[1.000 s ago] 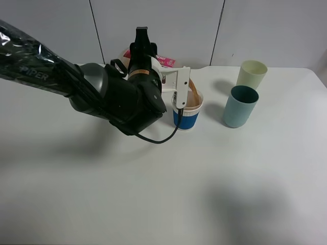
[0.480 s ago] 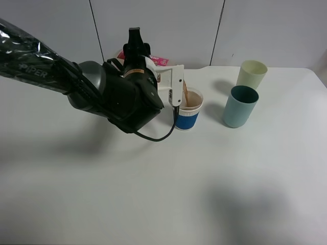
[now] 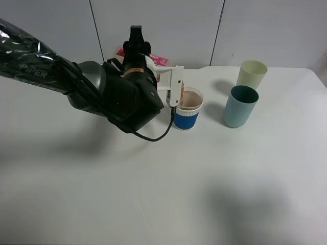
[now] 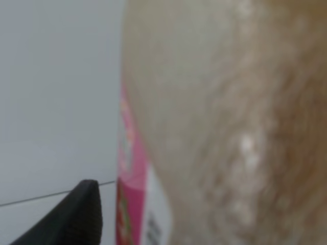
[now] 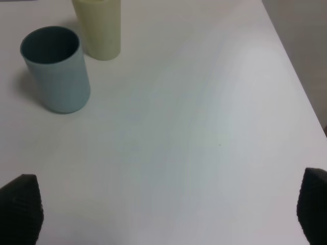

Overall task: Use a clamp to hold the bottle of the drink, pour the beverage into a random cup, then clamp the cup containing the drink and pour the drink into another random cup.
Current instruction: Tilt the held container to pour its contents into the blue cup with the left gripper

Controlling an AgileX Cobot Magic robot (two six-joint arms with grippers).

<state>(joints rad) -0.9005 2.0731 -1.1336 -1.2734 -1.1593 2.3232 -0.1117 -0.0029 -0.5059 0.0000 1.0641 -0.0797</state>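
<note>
Exterior high view: the left clamp is clenched on the tilted bottle, its neck by the rim of the blue-banded cup holding light-brown beverage. The right gripper hangs spread, empty, near the teal cup.

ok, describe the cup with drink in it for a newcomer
On the white table, find the bulky black arm at the back left; the cup stands at its tip. It's short, with a blue band, white ribs and brown liquid inside, unlike the plain teal cup and the yellow-green cup further right.
</note>
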